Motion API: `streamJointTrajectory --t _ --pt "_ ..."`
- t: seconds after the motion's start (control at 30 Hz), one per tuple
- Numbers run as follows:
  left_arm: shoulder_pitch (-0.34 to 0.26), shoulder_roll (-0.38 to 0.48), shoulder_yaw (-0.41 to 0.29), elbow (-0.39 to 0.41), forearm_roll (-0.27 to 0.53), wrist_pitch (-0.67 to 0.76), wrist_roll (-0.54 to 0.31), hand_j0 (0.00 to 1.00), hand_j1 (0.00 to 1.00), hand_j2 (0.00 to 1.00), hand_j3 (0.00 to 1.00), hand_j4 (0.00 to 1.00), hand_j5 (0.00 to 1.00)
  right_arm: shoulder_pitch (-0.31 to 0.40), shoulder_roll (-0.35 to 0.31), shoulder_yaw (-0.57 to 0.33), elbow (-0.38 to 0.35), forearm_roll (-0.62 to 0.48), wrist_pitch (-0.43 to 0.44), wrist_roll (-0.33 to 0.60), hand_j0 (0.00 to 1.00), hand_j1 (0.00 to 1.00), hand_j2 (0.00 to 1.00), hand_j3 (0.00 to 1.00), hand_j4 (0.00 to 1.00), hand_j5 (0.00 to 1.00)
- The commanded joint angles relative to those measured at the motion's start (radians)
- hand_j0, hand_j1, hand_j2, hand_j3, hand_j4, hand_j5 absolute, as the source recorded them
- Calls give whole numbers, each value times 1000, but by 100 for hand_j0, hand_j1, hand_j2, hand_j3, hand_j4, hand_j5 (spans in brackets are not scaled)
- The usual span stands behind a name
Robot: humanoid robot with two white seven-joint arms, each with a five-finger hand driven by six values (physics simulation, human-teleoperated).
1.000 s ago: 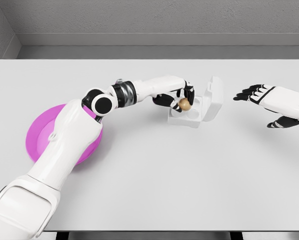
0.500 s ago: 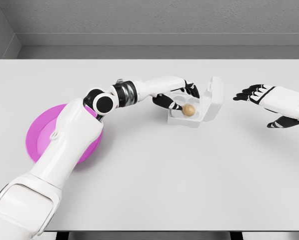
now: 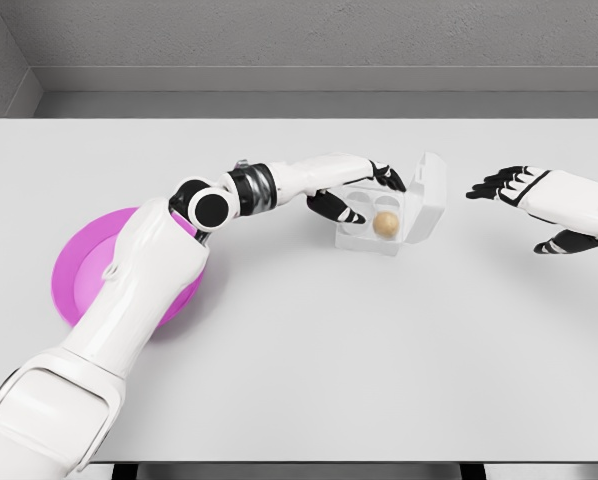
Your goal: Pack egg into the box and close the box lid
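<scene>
A tan egg [image 3: 385,223] lies in a cup of the small white egg box [image 3: 364,237] at the table's middle right. The box lid [image 3: 431,195] stands upright on the right side. My left hand [image 3: 364,193] hovers over the box's left edge with fingers spread, holding nothing and apart from the egg. My right hand [image 3: 519,200] floats to the right of the lid, open with fingers stretched toward it, a clear gap between them.
A magenta plate [image 3: 84,275] sits at the left of the white table [image 3: 379,360], partly hidden by my left upper arm. The table's front edge runs along the bottom of the view.
My left hand let go of the egg, which dropped into the box cup. The fingers then spread while the hand stayed over the box. The right hand stayed put.
</scene>
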Motion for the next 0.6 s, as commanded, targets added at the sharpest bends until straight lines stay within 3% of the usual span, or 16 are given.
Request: streamJointTrajectory --t 0.0,0.1,0.17,0.27,0.37,0.43,0.5,0.57 --pt "0 0 4 -1 6 2 0 81 81 81 81 81 81 0 -1 1 0 -6 2 0 100 100 100 100 100 100" --pt "0 2 10 -4 9 3 0 82 82 82 82 82 82 0 -1 1 0 -6 2 0 100 100 100 100 100 100" --pt "0 11 22 -30 23 2 0 94 94 94 94 94 94 -2 -1 1 0 -6 2 0 100 100 100 100 100 100" --pt "67 121 108 -281 55 -1 0 100 100 100 100 100 100 -2 9 4 -2 -6 2 0 100 100 100 100 100 100" --pt "159 350 186 -536 264 -11 0 100 100 100 100 100 100 -3 31 15 3 -5 2 0 100 100 100 100 100 100" --pt "245 500 320 -674 431 -37 0 100 100 100 100 100 100 -20 38 34 4 -5 2 0 100 100 100 100 100 100" --pt "322 578 430 -682 511 -175 0 100 100 100 100 100 100 -21 38 37 4 -5 2 0 100 100 100 100 100 100" --pt "422 605 568 -668 601 -209 0 100 100 100 100 100 100 -21 51 40 3 -5 13 0 100 100 100 100 100 100"
